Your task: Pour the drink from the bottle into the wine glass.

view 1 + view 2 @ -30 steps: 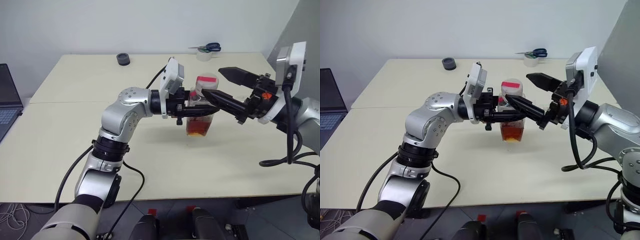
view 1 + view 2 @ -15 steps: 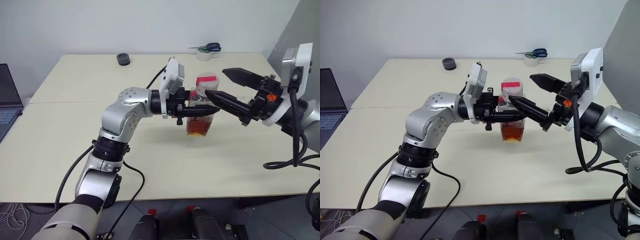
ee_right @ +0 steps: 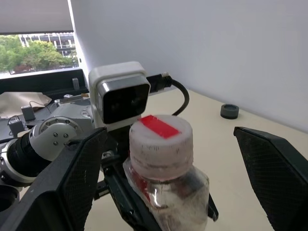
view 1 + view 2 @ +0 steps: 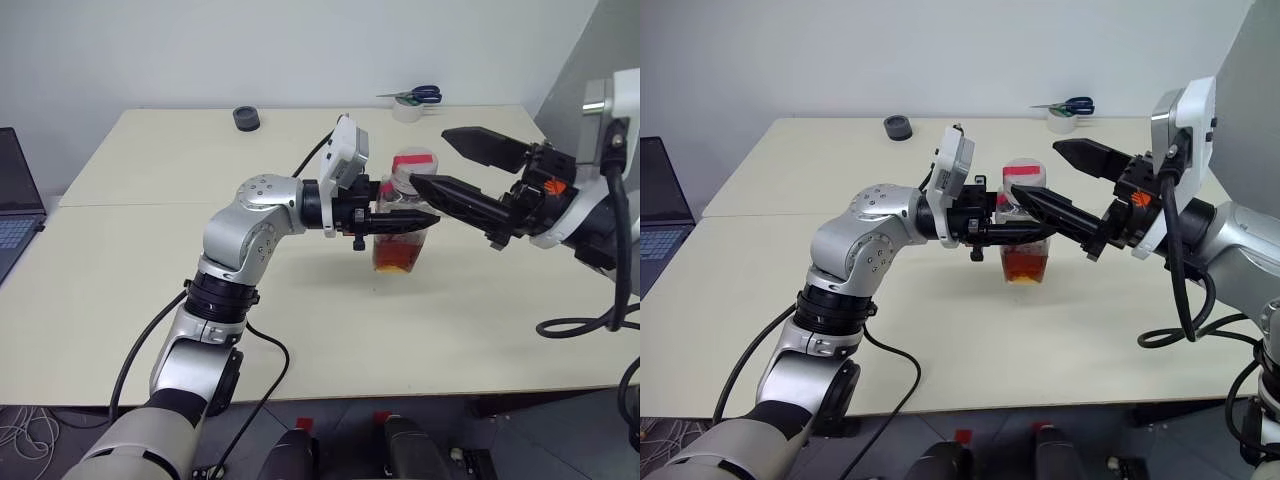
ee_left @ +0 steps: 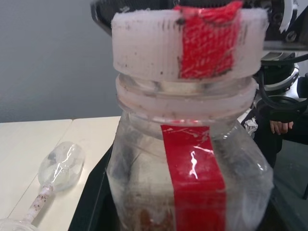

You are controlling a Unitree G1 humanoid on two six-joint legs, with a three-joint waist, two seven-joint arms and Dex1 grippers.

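Left eye view: the bottle (image 4: 402,215) is held upright over the bench (image 4: 150,250), well in front of the scissors (image 4: 412,95).
Left claw (image 4: 420,218): clamped shut on the bottle's body, below the neck.
Right claw (image 4: 447,163): spread fully wide, nothing held, one finger on each side of the cap (image 3: 160,138).
Drink (image 4: 398,255): confined to the bottle's lower part, so little weight is judged.
Handling: thin plastic walls, likely to give under pressure; the ribbed cap is judged the best place to grip.
Wine glass (image 5: 50,180): lying on the bench beside the bottle; fragile.
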